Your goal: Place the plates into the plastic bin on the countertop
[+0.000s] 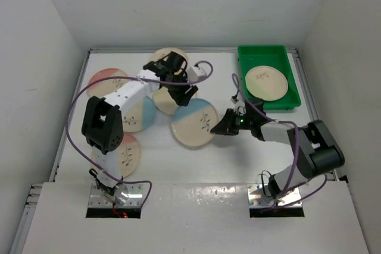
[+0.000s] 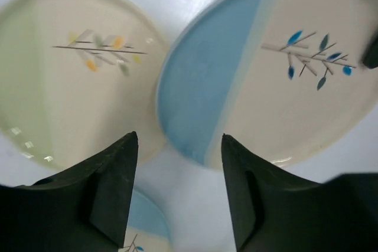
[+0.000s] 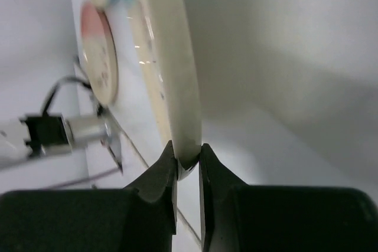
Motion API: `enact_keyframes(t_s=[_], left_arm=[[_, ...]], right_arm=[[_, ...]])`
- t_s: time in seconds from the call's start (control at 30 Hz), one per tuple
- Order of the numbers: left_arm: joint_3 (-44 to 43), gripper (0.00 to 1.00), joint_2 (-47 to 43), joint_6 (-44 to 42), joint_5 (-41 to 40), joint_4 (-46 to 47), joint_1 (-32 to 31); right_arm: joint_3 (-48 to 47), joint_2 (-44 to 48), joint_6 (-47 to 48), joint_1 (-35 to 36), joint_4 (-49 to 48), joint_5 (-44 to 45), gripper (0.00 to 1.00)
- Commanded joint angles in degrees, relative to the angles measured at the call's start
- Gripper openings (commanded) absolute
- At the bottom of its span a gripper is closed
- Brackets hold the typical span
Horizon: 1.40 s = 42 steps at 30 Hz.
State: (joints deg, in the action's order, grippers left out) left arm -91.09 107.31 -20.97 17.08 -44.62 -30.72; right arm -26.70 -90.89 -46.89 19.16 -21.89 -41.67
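My right gripper (image 1: 221, 127) is shut on the right rim of a blue-sectioned plate (image 1: 193, 123) at the middle of the countertop (image 1: 238, 165). In the right wrist view the fingers (image 3: 188, 156) pinch that plate's edge (image 3: 171, 57), and the plate stands edge-on. My left gripper (image 1: 182, 91) is open and empty, hovering over a green-tinted plate (image 2: 77, 69) just left of the blue plate (image 2: 271, 69). The green plastic bin (image 1: 253, 55) at the back right holds one plate (image 1: 266, 82).
Other plates lie on the left: a pink one (image 1: 106, 80) at the back, one (image 1: 166, 56) behind the left gripper, a blue one (image 1: 141, 114) under the left arm, a pink one (image 1: 127, 154) near its base. White walls enclose the surface.
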Motion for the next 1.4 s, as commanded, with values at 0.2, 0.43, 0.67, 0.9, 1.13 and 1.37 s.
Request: enact_keyframes(t_s=[0.2,0.43,0.67,0.9,1.13,1.37], left_arm=[[-12.27,0.69,-3.34,6.99,-4.24,-0.73,13.04],[-8.67,0.69,-2.10,8.32,-5.75,-1.26,14.37],[-6.73,0.69,-1.57,7.17,-6.79,-1.26,14.90],[-6.21,0.69,1.85,7.17,-6.80,-1.26,16.04],[-6.73,0.69,4.48,7.17,-6.27,-1.26,17.09],[-8.58,0.69,9.49,7.70,-5.74,-1.26,17.62]], right_arm=[[-12.67,15.22,-8.46,-21.50,-0.87,9.13,0.00],[-12.76,9.70,-23.30,-36.98,-8.42,19.25,0.00],[-17.86,1.77,-20.18,-39.64,-7.74,24.52,0.00],[-20.76,-4.46,-18.49,-38.67,-3.77,22.33,0.00],[-23.57,-8.51,-15.78,-37.88,4.91,22.42,0.24],[-26.91,-10.09,-10.33,-37.70,17.03,27.60,0.35]])
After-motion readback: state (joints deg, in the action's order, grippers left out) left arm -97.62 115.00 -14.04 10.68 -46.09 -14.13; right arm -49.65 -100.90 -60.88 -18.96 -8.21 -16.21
